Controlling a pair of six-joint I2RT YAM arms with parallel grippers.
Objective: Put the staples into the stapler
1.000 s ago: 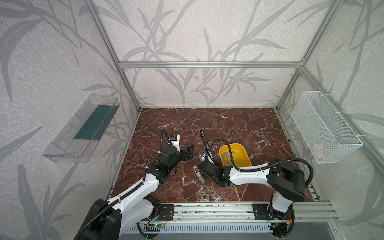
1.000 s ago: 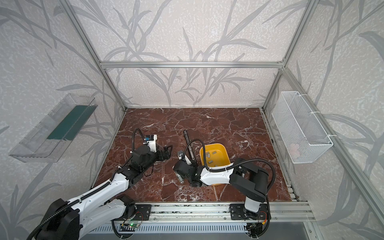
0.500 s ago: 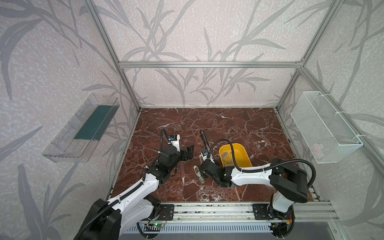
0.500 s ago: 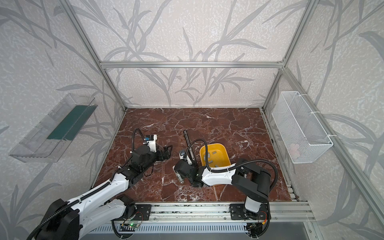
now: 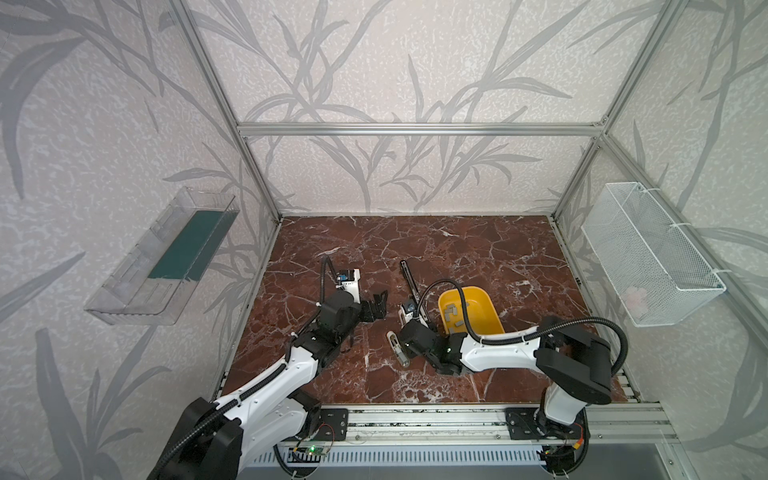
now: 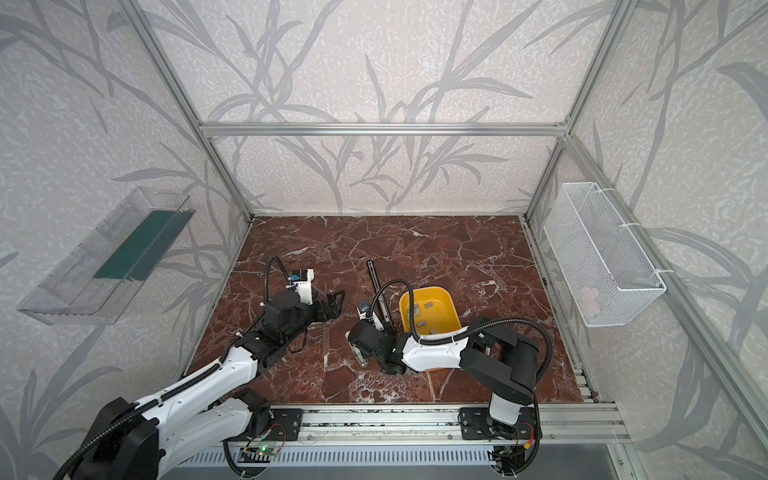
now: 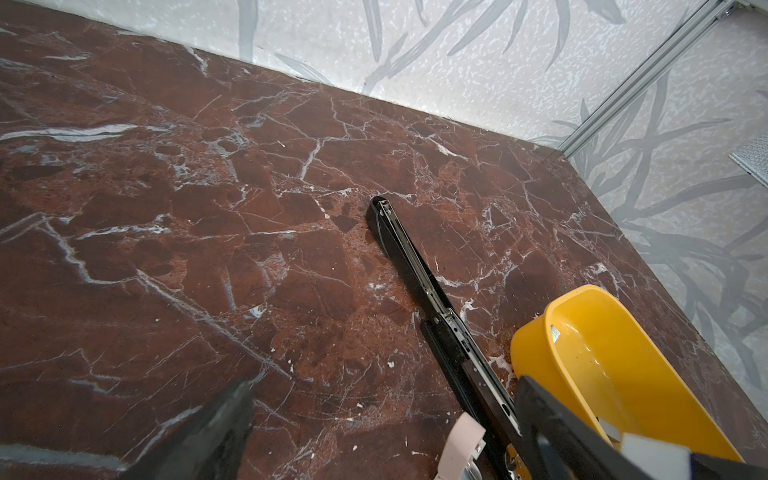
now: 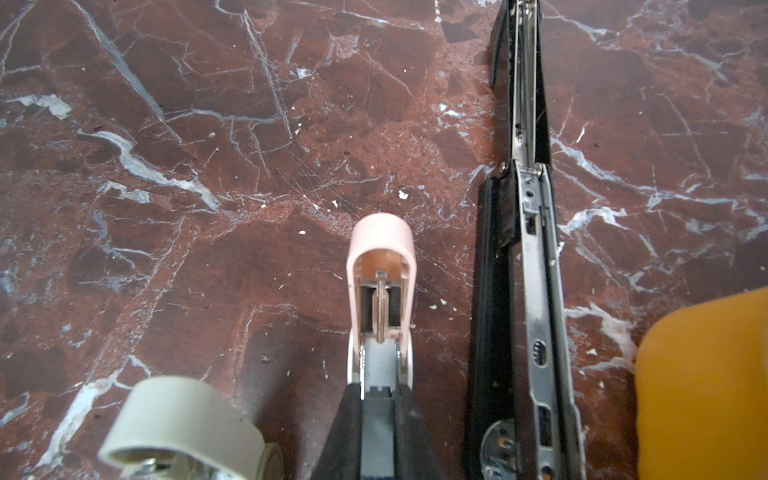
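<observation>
A pink stapler (image 8: 380,266) lies opened on the marble floor, and my right gripper (image 8: 378,399) is shut on its grey metal magazine. In both top views the right gripper (image 5: 409,320) covers most of it. Its pink tip (image 7: 461,444) shows in the left wrist view. The staples (image 5: 451,309), small grey strips, lie in a yellow bowl (image 5: 482,307) just right of that gripper. A long black stapler (image 5: 411,286) lies opened flat between the pink one and the bowl. My left gripper (image 5: 376,305) hovers open to their left, holding nothing.
A beige stapler (image 5: 397,348) lies left of my right wrist, close beside the pink one (image 8: 183,419). A clear shelf (image 5: 166,257) hangs on the left wall and a white wire basket (image 5: 648,257) on the right wall.
Almost nothing: the right arm has shifted very slightly with its grip unchanged. The left arm has not moved.
</observation>
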